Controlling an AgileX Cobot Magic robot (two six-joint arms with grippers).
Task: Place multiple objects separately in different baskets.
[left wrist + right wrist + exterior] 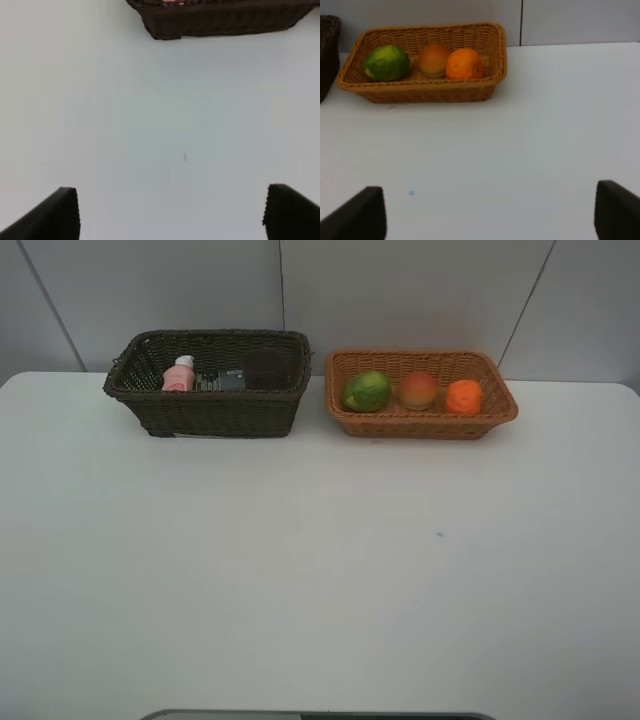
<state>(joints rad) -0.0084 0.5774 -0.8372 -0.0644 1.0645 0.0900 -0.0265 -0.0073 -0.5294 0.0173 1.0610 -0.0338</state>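
Both jaws are standing wide apart, gripping nothing — the left gripper (170, 215) and right gripper (490, 215) are hanging over bare white table (320, 570). Nothing is blocking either. Fruit (367, 391), peach (418, 389) and orange (463, 397) are sitting in the tan basket (420, 425); the pink bottle (180, 375) and a dark bottle (220, 380) are lying in the brown basket (210, 410) — its label is unreadable.

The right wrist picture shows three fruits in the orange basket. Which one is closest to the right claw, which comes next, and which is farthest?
1. The orange, at the basket's end nearest the right claw.
2. The peach, in the middle, slightly farther back.
3. The green-yellow fruit, at the far end, beside the dark basket.
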